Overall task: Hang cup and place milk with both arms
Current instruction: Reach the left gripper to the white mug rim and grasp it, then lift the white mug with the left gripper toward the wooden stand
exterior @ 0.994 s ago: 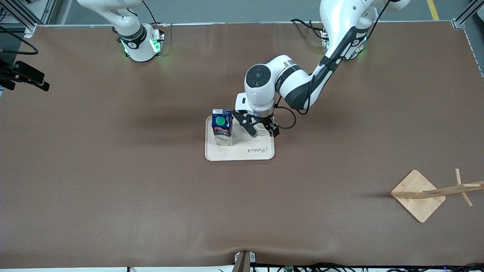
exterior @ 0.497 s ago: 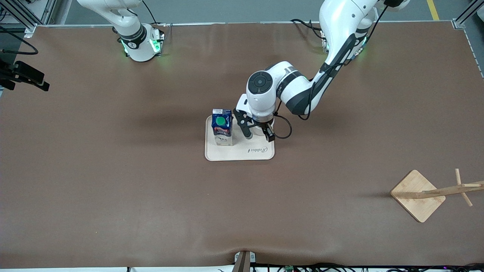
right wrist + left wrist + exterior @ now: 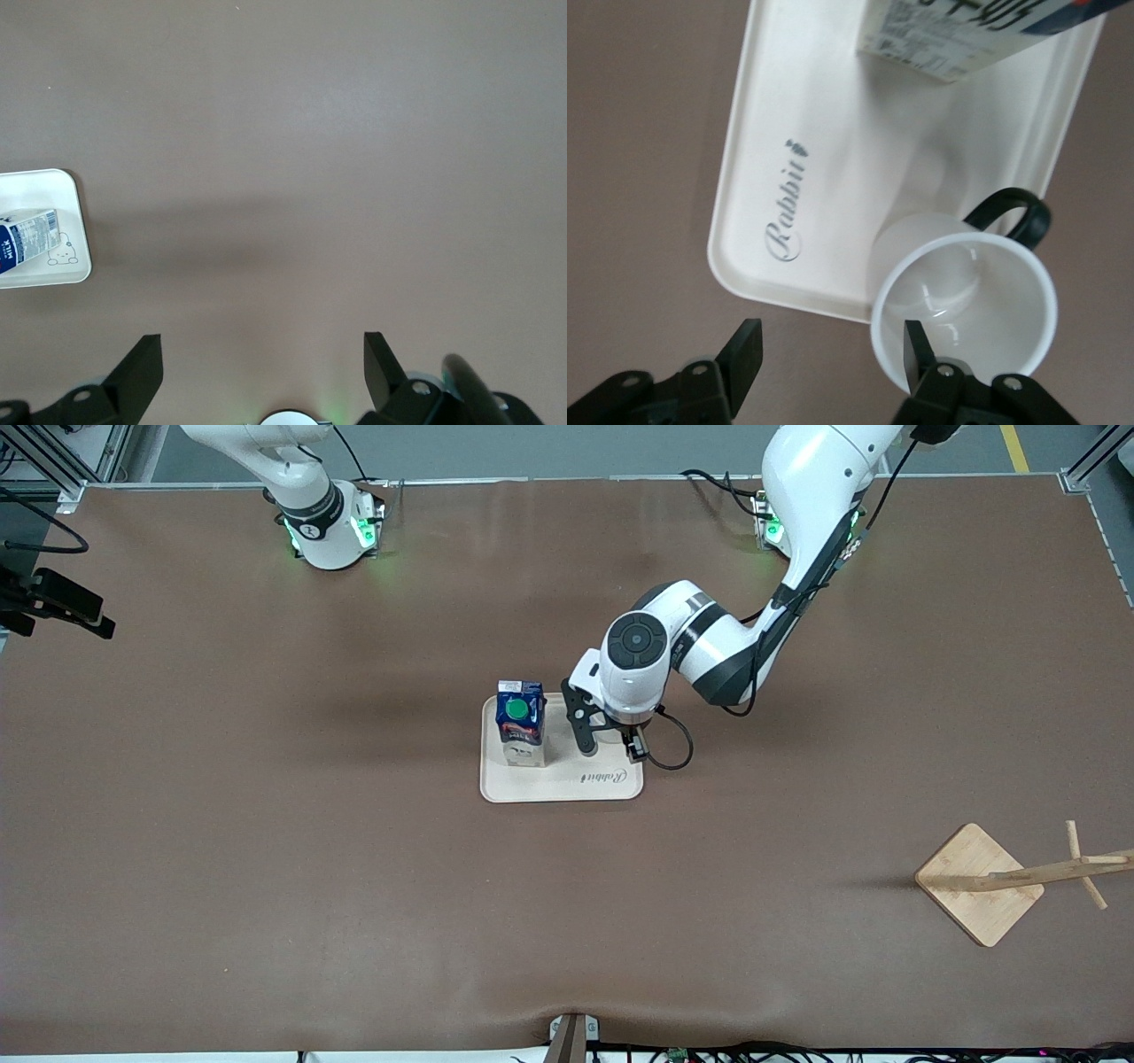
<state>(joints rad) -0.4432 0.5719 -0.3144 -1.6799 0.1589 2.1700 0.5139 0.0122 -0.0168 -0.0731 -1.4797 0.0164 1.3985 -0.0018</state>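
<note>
Left pincer (image 3: pixel 833 354) wide over cup (image 3: pixel 966 305)

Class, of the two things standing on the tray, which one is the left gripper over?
The cup: left gripper straddles its rim, while the milk stands beside it.

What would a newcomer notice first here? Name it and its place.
The left pincer hangs open over the cream tray at mid-table, one finger inside the white cup. The blue milk stands upright beside the cup on that tray. The right pincer waits open over bare table.
</note>
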